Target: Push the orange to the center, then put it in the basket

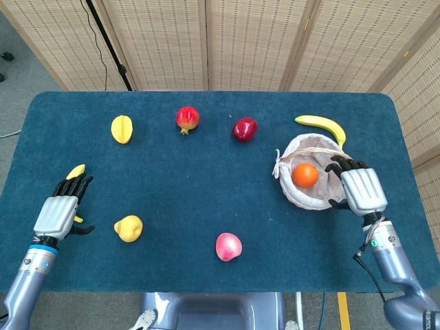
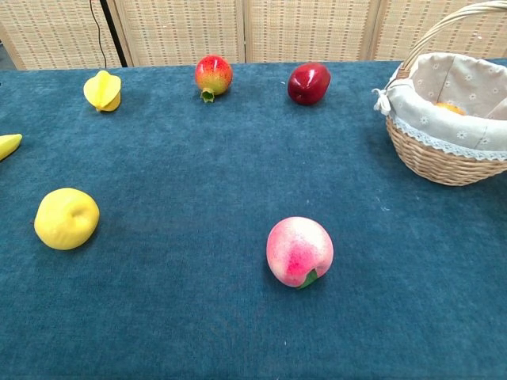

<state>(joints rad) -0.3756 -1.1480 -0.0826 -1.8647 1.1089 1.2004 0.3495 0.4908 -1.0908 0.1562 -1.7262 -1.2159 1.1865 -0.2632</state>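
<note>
The orange [image 1: 305,174] sits loose on the cloth lining of the basket [image 1: 287,188], just off the tips of the right hand's fingers [image 1: 342,165]; from the chest view only a sliver of it shows over the rim. The right hand [image 1: 359,188] hangs beside the basket's outer edge with its fingers apart and nothing in them, which reads to me as a drop made from above the rim so the fruit would settle into the middle and not roll out. I'd judge the task as good as done. The left hand [image 1: 60,210] hovers above the desk [image 1: 206,192] far from all this, fingers spread and empty, with a small banana piece [image 1: 75,170] just past its fingertips and a yellow fruit [image 1: 128,227] off to its thumb side, parked out of the way since this job needs only one arm.
</note>
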